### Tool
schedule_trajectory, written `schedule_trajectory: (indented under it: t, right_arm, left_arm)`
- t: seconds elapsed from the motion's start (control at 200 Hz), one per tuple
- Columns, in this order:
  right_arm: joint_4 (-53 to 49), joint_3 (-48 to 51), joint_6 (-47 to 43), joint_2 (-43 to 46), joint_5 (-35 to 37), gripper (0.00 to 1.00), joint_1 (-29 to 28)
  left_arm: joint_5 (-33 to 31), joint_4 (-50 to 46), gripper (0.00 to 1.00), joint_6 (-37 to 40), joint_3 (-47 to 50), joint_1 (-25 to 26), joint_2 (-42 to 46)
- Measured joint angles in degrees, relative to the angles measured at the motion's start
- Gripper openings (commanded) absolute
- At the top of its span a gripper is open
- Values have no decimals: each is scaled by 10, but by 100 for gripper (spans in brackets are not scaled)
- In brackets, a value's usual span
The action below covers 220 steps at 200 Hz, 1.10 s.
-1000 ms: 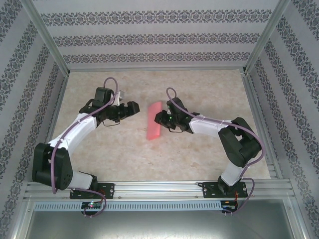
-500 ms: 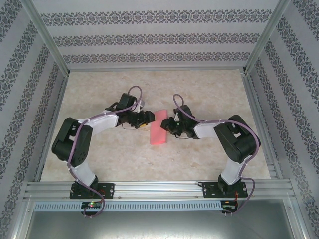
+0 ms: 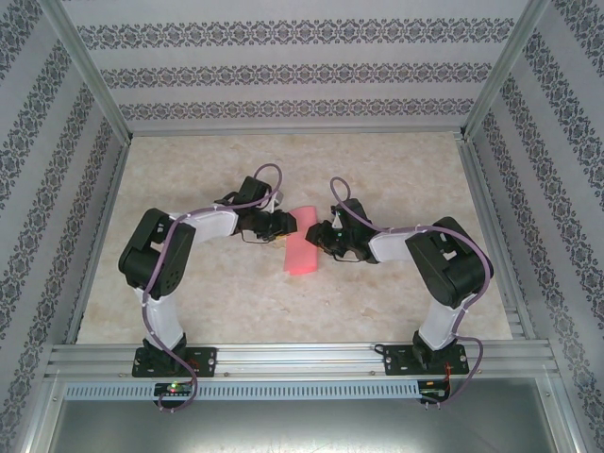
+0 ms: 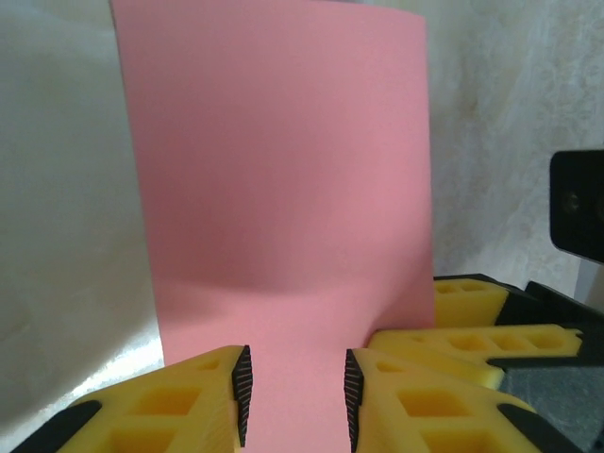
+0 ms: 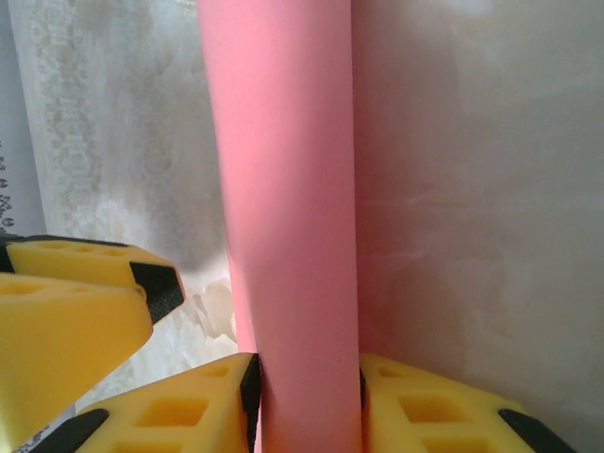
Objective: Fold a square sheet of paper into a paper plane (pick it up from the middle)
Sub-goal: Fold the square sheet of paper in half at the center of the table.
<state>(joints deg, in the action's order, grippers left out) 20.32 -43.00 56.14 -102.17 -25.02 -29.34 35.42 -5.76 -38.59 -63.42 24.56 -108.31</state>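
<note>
Pink-red, plain and matte, the sheet of paper [image 3: 302, 253] looks folded into a narrow strip at mid-worktop [image 3: 396, 170] between both arms, its long axis running roughly near to far. The right tool [image 5: 307, 401] clamps the strip's edges; whether the left tool [image 4: 297, 401] grips it, I cannot tell

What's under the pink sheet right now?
The marbled table shows around the sheet, with the left hand and right hand at its sides. The patch directly beneath is covered.
</note>
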Motion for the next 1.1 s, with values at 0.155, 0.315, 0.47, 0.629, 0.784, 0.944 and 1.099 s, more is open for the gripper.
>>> schedule_trajectory:
  t: [0.155,0.315,0.47,0.629,0.784,0.944,1.099]
  right_arm:
    - [-1,1,-8,0,0,35,0]
    - [-11,1,-17,0,1,37,0]
    - [-37,-4,-37,8,5,44,0]
    - [-109,-26,-78,24,28,53,0]
    - [-184,-64,-133,25,57,57,4]
    - [-250,-111,-183,24,81,60,4]
    - [-292,-154,-222,13,101,60,4]
  left_arm:
    - [-1,-4,35,8,-10,7,-25]
    - [-1,-10,34,12,-17,13,-42]
    - [0,-12,34,19,-23,13,-46]
    - [2,-12,34,24,-34,13,-55]
    - [4,-12,34,24,-37,13,-57]
    - [5,-13,35,25,-40,13,-59]
    - [5,-13,34,26,-42,13,-60]
